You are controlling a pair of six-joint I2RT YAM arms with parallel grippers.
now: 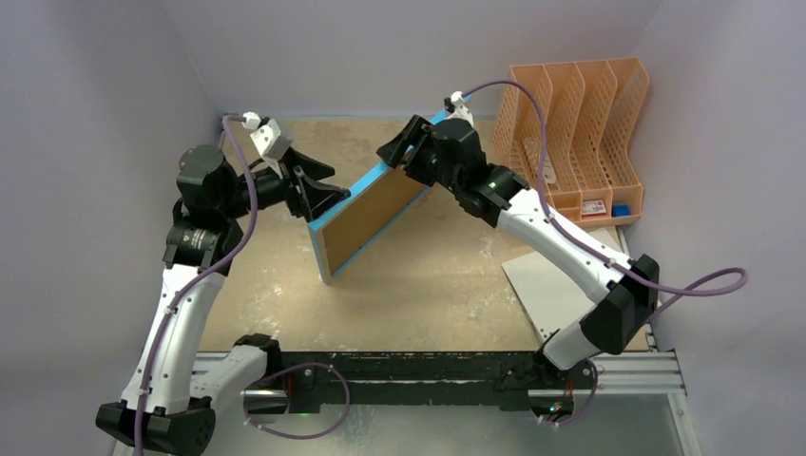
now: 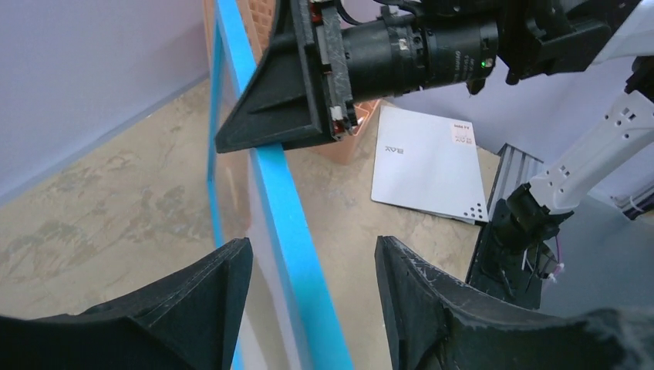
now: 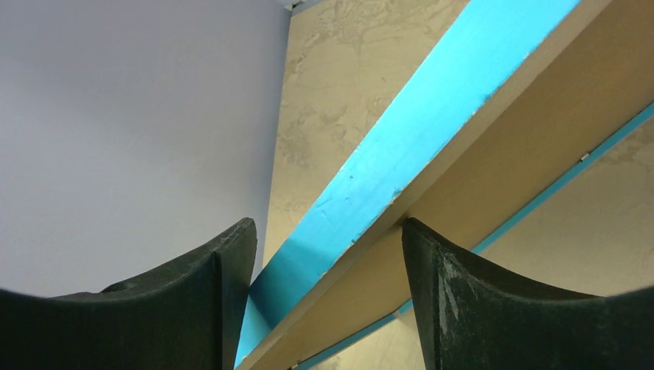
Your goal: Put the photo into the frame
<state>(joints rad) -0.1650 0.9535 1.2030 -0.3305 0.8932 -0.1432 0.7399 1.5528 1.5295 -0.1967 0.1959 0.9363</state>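
Observation:
The frame [image 1: 320,252] stands tilted on one long edge in the middle of the table. Its cyan edges surround a plain brown board [image 1: 375,214] that faces the camera. My right gripper [image 1: 399,152] is at the middle of the frame's upper long edge. In the right wrist view [image 3: 328,231] the cyan edge [image 3: 401,146] and the brown board [image 3: 540,116] sit between its jaws, not gripped. My left gripper [image 1: 333,188] is open at the frame's upper left end. In the left wrist view [image 2: 312,254] the cyan rail [image 2: 289,223] passes between its jaws without touching them. The photo is not in view.
A peach file organiser [image 1: 580,133] stands at the back right by the wall. A white sheet with small print [image 1: 551,285] lies flat at the right near the right arm; it also shows in the left wrist view [image 2: 428,166]. Walls close in the left, back and right.

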